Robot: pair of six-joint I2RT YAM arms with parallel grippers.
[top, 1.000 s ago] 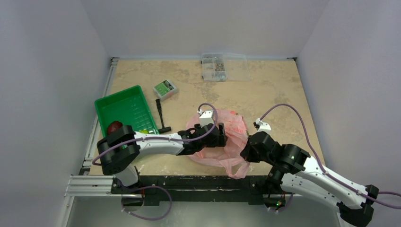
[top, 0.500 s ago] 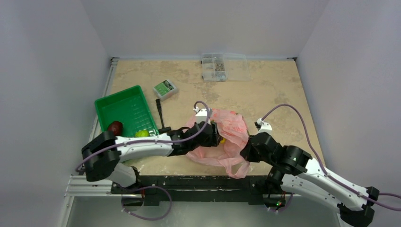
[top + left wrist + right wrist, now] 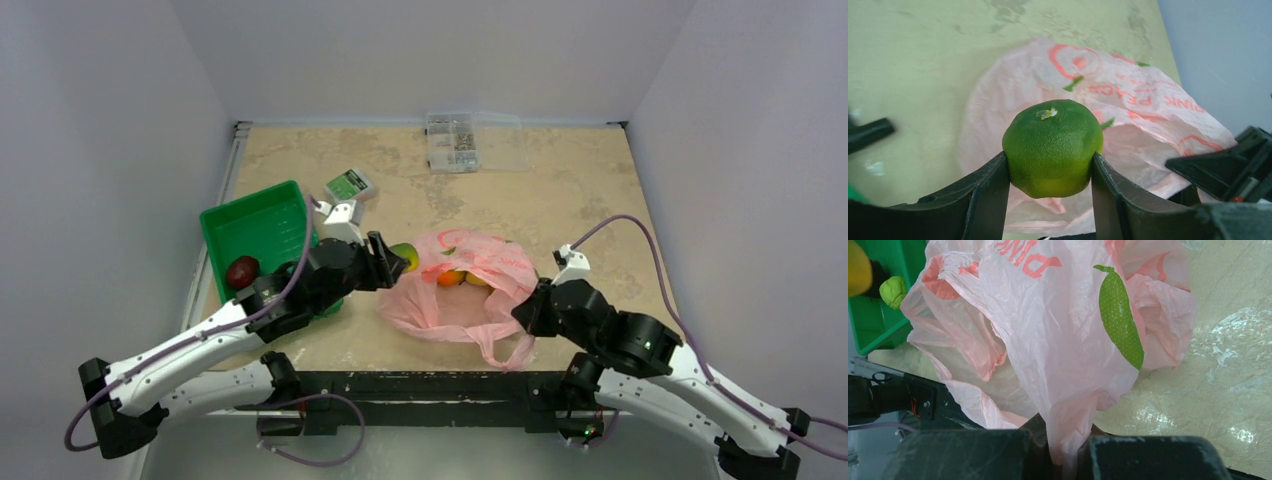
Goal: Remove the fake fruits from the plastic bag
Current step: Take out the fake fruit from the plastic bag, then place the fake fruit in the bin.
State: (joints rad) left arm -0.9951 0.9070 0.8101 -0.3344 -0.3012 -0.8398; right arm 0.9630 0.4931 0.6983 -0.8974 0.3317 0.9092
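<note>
The pink plastic bag [image 3: 470, 295] lies at the table's middle front. It also fills the right wrist view [image 3: 1048, 330] and lies behind the fruit in the left wrist view [image 3: 1143, 120]. My left gripper [image 3: 393, 264] is shut on a green fake fruit [image 3: 1052, 147] and holds it above the table, just left of the bag's mouth. My right gripper [image 3: 1064, 450] is shut on a bunched fold of the bag at its near right edge [image 3: 527, 308]. An orange fruit [image 3: 451, 277] and a yellow fruit [image 3: 476, 279] show inside the bag.
A green ribbed tray [image 3: 255, 225] stands at the left, holding a dark red fruit [image 3: 241, 271] and a lime green fruit [image 3: 893, 291]. A small green-labelled box [image 3: 350, 186] lies to the right of the tray's back end. A clear parts box [image 3: 452, 140] is at the back.
My left gripper has come out of the bag and moved left with the green fruit in it. The bag has spread open, showing the orange and yellow fruits. My right gripper keeps its hold.
</note>
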